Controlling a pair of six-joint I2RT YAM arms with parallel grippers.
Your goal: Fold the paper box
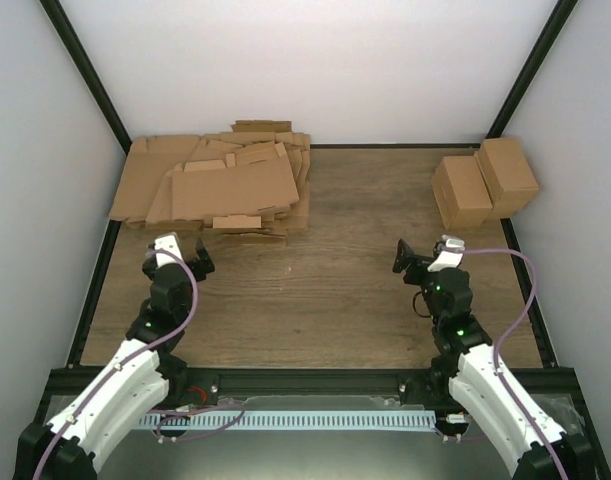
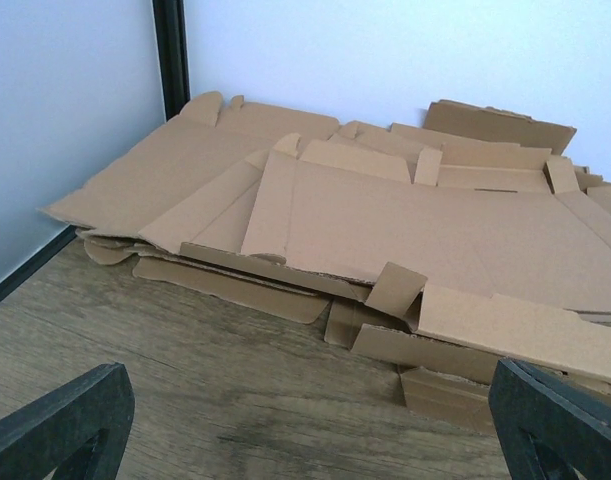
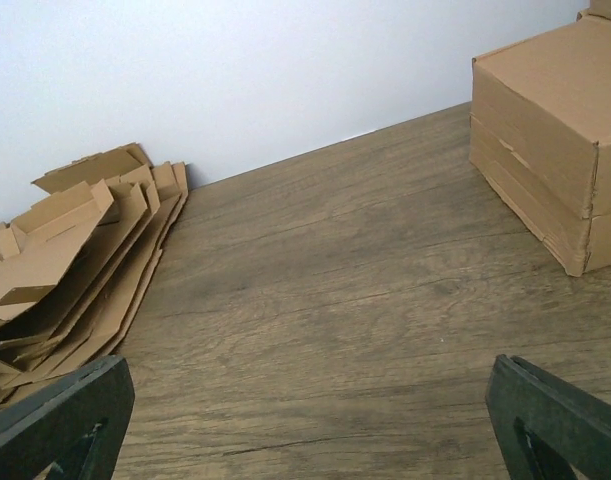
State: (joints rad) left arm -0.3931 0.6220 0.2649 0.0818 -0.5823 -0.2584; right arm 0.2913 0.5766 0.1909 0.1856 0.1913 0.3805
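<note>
No single die-cut paper box lies apart on the table; I cannot tell it from the heap. My left gripper (image 1: 177, 258) is open and empty, a short way in front of the heap of flat brown cardboard sheets (image 1: 220, 185). In the left wrist view its fingers frame bare wood (image 2: 315, 430), with the heap (image 2: 385, 220) just ahead. My right gripper (image 1: 425, 256) is open and empty over the wood at the right. In the right wrist view it (image 3: 310, 425) faces bare table.
Two stacks of folded brown cardboard cuboids (image 1: 483, 183) stand at the back right; they also show in the right wrist view (image 3: 550, 130). The heap's edge (image 3: 65, 260) shows at the left there. The wooden table (image 1: 325, 300) is ringed by black frame posts and white walls.
</note>
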